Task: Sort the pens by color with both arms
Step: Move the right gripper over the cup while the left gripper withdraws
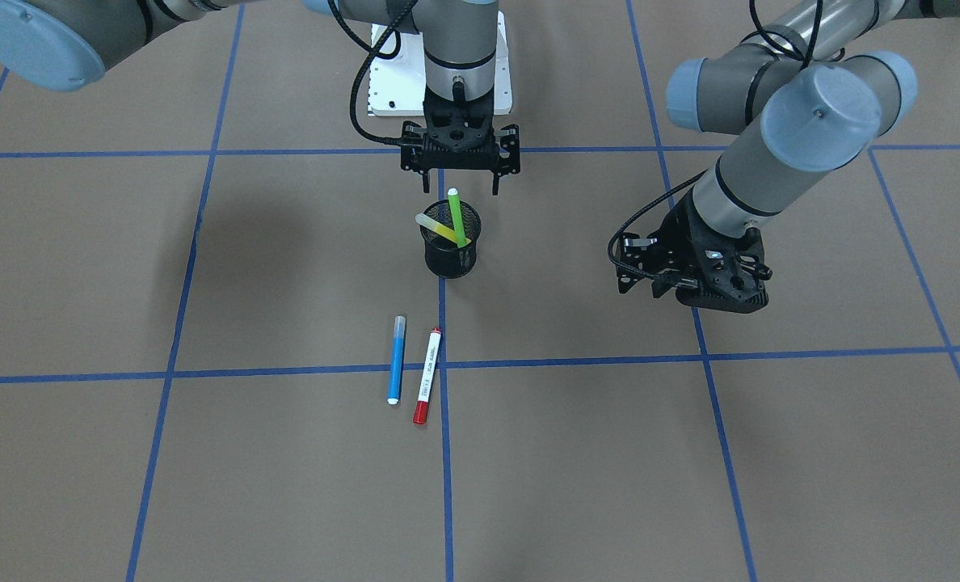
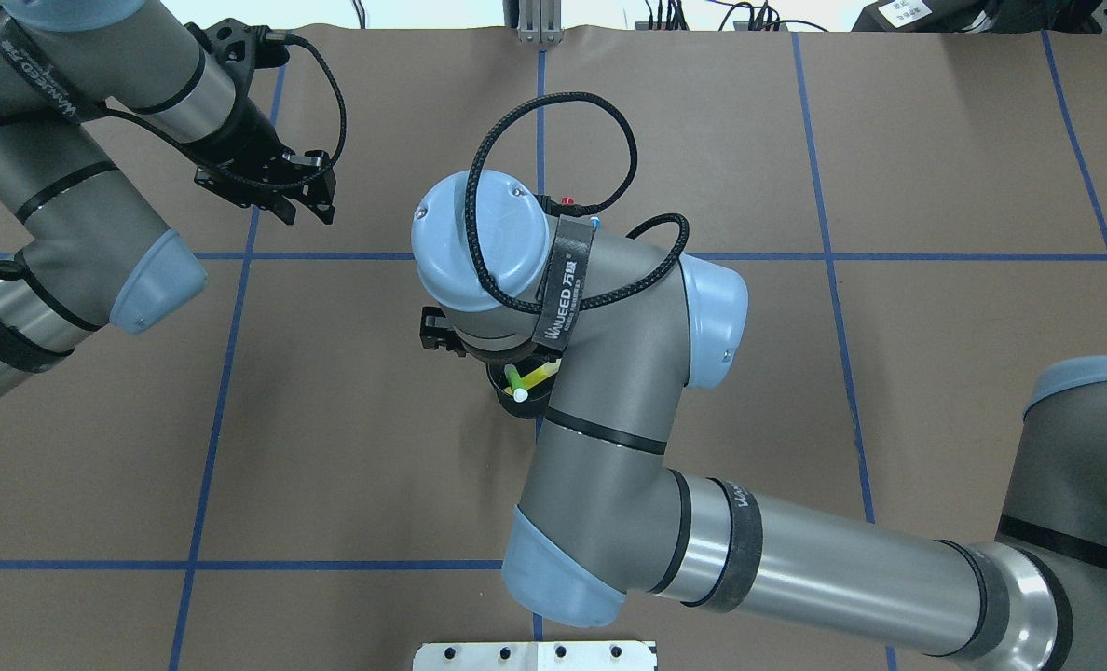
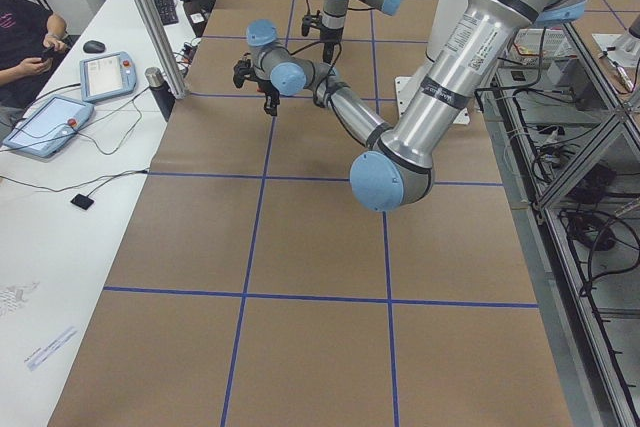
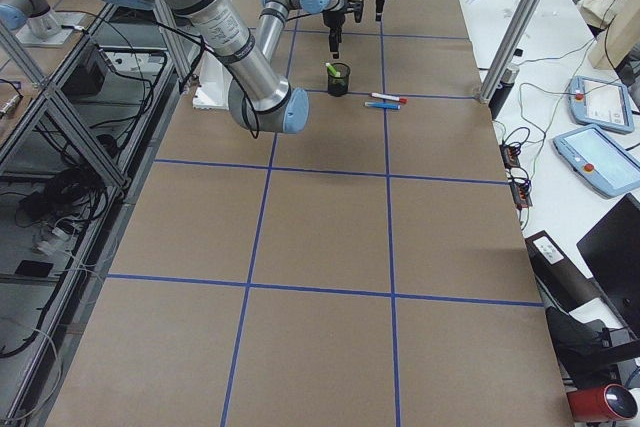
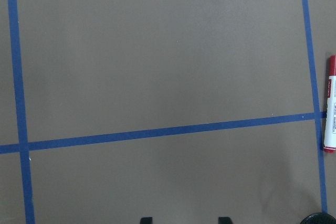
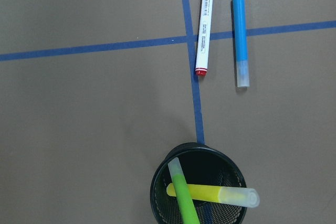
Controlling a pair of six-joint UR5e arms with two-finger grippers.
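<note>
Landmark: a black mesh cup (image 1: 450,257) stands upright on the brown, blue-taped surface (image 1: 205,267).
Bright green highlighter (image 1: 456,218): inside the cup, leaning on its rim.
Yellow highlighter (image 1: 440,229): inside the cup, crossing the green one.
Blue marker pen (image 1: 397,360): lying flat, away from the cup on the operators' side.
White-barrelled marker with red cap (image 1: 427,376): just beside the blue one, not touching it.
Right end effector (image 1: 461,190): above the cup, released, fingers spread, empty.
Left end effector (image 5: 185,220): well apart from the cup over bare surface, released, empty.
</note>
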